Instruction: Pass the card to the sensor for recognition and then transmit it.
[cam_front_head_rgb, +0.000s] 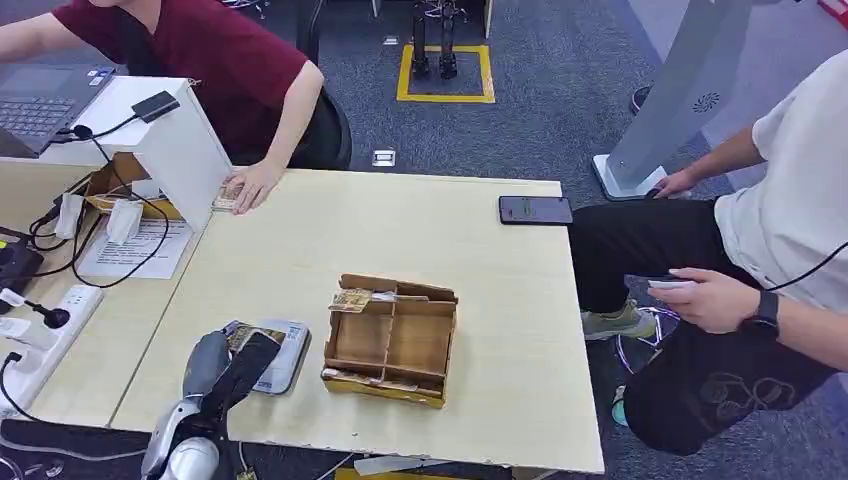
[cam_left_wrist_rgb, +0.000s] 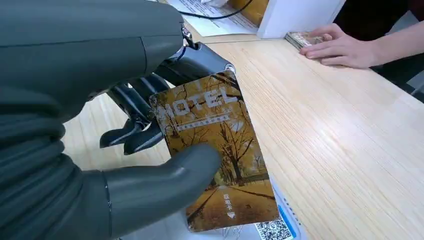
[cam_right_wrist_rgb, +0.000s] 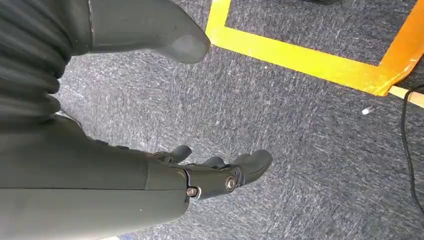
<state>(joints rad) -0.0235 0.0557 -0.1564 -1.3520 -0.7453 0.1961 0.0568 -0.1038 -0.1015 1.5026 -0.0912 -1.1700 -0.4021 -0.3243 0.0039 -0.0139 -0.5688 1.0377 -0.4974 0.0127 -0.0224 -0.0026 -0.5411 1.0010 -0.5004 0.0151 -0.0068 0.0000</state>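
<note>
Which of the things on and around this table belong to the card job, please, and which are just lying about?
Job:
- golden HOTEL card, held by the left hand
- flat white card sensor under it
- brown cardboard divider box

Lying about:
- black phone
- white power strip
- grey laptop

- Office-style robot test area, floored in grey-blue carpet marked with a yellow tape square.
- Pale wooden desk beside an open dark laptop, white power strip and trailing black cables.
</note>
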